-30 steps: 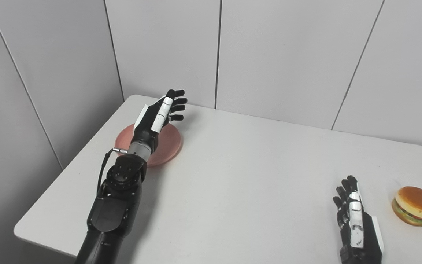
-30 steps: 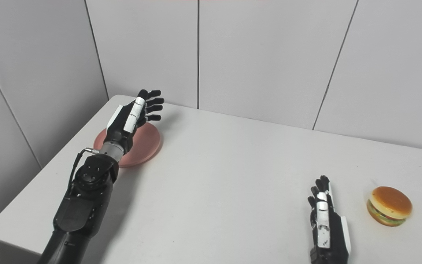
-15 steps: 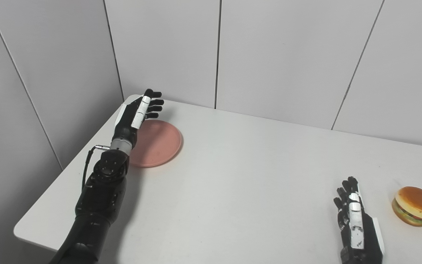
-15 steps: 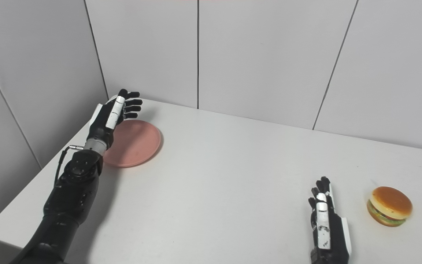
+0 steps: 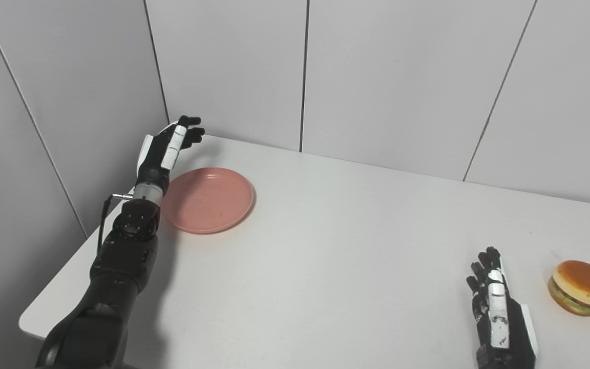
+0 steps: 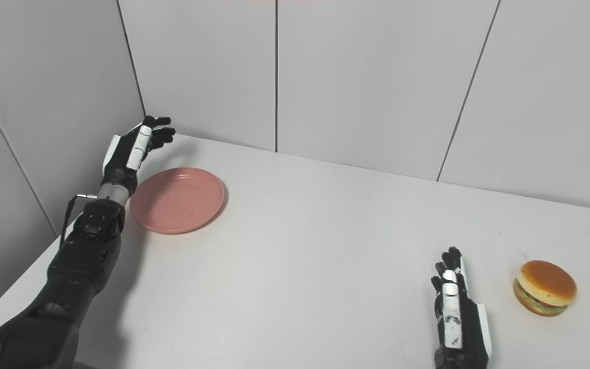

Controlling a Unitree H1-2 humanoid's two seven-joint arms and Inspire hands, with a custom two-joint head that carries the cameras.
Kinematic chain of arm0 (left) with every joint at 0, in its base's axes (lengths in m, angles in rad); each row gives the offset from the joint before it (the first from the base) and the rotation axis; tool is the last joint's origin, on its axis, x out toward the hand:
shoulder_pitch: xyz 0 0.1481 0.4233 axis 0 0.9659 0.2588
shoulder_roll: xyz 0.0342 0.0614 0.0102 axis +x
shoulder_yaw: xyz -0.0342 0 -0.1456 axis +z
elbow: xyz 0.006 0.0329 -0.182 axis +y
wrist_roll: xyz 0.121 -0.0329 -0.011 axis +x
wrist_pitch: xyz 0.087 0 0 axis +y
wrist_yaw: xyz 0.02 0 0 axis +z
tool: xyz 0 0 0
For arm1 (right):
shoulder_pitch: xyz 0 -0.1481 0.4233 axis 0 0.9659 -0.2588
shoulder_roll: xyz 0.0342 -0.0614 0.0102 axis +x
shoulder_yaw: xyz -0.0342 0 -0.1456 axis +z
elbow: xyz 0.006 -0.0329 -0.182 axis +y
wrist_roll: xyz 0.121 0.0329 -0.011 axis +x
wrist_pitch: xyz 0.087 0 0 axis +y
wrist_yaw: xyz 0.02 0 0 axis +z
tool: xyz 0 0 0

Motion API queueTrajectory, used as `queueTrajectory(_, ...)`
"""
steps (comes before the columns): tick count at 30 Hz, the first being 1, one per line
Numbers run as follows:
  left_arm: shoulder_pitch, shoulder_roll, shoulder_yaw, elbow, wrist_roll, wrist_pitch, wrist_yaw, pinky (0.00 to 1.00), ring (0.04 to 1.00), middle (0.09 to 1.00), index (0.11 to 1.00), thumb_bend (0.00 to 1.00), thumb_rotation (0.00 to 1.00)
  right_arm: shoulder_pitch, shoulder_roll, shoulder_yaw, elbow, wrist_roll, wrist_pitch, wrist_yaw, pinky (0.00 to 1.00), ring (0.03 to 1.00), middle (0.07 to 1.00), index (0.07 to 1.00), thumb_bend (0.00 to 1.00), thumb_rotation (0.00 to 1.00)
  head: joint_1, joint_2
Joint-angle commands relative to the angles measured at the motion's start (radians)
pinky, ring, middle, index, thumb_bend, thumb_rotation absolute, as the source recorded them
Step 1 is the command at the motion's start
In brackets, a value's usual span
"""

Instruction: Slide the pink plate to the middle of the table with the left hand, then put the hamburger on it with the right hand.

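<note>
Hovering near the far left corner of the white table (image 5: 325,246), my left hand (image 5: 164,148) is raised above the surface with its fingers (image 5: 192,134) spread and holding nothing. The pink plate (image 5: 208,200) lies just to the right of that hand and a little nearer to me, flat on the table, and I judge there is no contact with it yet. It sits well off to the left, so the slide to the middle is not done.

My right hand (image 6: 454,312) rests low at the near right, fingers extended and apart, empty. The hamburger (image 6: 545,288) sits just to the right of those fingers, apart from them.

What worries me is the approach to the plate. If I come down onto the rim nearest my left hand rather than behind it, pressing could tip the shallow plate up instead of pushing it. If I push off-centre, the plate may spin and curve toward the back wall (image 5: 387,77) rather than travel to the middle. My left forearm hangs over the left table edge, so a clumsy sweep could catch the corner. The smooth plate on the smooth top might also skid past the centre.
</note>
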Motion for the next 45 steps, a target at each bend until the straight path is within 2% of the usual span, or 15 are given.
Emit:
queueTrajectory(1, -0.075, 0.054, 0.007, 0.010, -0.010, -0.059, -0.001, 0.75, 0.735, 0.720, 0.708, 0.86, 1.00, 0.005, 0.001, -0.003, 0.003, 0.006, -0.011, 0.004, 1.00, 1.000, 1.000, 1.000, 0.46, 0.95, 0.000, 0.001)
queueTrajectory(8, -0.106, 0.087, 0.009, 0.090, -0.015, -0.080, 0.011, 0.73, 0.723, 0.710, 0.699, 0.86, 1.00, 0.002, 0.002, -0.003, 0.006, 0.009, -0.012, 0.005, 1.00, 1.000, 1.000, 1.000, 0.46, 0.95, 0.001, 0.000)
queueTrajectory(12, -0.117, 0.101, 0.009, 0.138, -0.022, -0.087, 0.004, 0.78, 0.743, 0.726, 0.717, 0.85, 1.00, 0.003, 0.004, -0.003, 0.006, 0.005, -0.012, 0.000, 1.00, 1.000, 1.000, 1.000, 0.47, 0.95, 0.002, -0.002)
queueTrajectory(16, -0.134, 0.110, 0.016, 0.213, -0.038, -0.103, -0.002, 0.76, 0.746, 0.728, 0.716, 0.85, 1.00, 0.002, 0.006, -0.004, 0.008, 0.008, -0.014, 0.002, 1.00, 1.000, 1.000, 1.000, 0.47, 0.95, 0.002, -0.002)
queueTrajectory(19, -0.145, 0.121, 0.005, 0.271, -0.035, -0.111, -0.014, 0.82, 0.762, 0.734, 0.725, 0.86, 1.00, 0.002, 0.007, -0.005, 0.009, 0.006, -0.016, -0.001, 1.00, 1.000, 1.000, 1.000, 0.46, 0.95, 0.000, -0.001)
queueTrajectory(24, -0.157, 0.126, 0.012, 0.350, -0.060, -0.124, -0.052, 0.74, 0.750, 0.731, 0.713, 0.87, 1.00, 0.002, 0.005, -0.004, 0.006, 0.005, -0.012, 0.000, 1.00, 1.000, 1.000, 1.000, 0.47, 0.96, -0.002, 0.001)
queueTrajectory(26, -0.157, 0.123, 0.011, 0.371, -0.065, -0.123, -0.060, 0.76, 0.757, 0.741, 0.724, 0.88, 1.00, 0.003, 0.007, -0.005, 0.003, 0.004, -0.010, -0.003, 1.00, 1.000, 1.000, 1.000, 0.46, 0.95, -0.002, 0.001)
queueTrajectory(29, -0.155, 0.122, 0.003, 0.398, -0.068, -0.120, -0.090, 0.87, 0.804, 0.777, 0.767, 0.93, 1.00, 0.004, 0.006, -0.003, -0.004, 0.006, -0.003, 0.000, 1.00, 1.000, 1.000, 1.000, 0.47, 0.95, -0.005, 0.004)
queueTrajectory(32, -0.148, 0.119, 0.008, 0.408, -0.083, -0.119, -0.132, 0.85, 0.819, 0.794, 0.785, 0.95, 1.00, 0.006, 0.007, -0.004, -0.007, 0.010, -0.001, 0.001, 1.00, 1.000, 1.000, 1.000, 0.45, 0.95, -0.009, 0.008)
queueTrajectory(37, -0.134, 0.092, 0.023, 0.385, -0.115, -0.105, -0.144, 0.82, 0.812, 0.792, 0.768, 0.90, 1.00, 0.006, 0.005, -0.005, -0.010, 0.008, 0.008, -0.001, 1.00, 1.000, 1.000, 1.000, 0.47, 0.95, -0.011, 0.012)
queueTrajectory(39, -0.127, 0.079, 0.029, 0.373, -0.130, -0.090, -0.151, 0.79, 0.810, 0.790, 0.765, 0.92, 1.00, 0.007, 0.005, -0.005, -0.013, 0.005, 0.014, -0.003, 1.00, 1.000, 1.000, 1.000, 0.46, 0.95, -0.012, 0.015)
queueTrajectory(45, -0.109, 0.037, 0.072, 0.338, -0.202, -0.054, -0.196, 0.78, 0.801, 0.781, 0.761, 0.94, 1.00, 0.009, 0.006, -0.006, -0.020, 0.004, 0.021, -0.005, 1.00, 1.000, 1.000, 1.000, 0.46, 0.95, -0.010, 0.020)
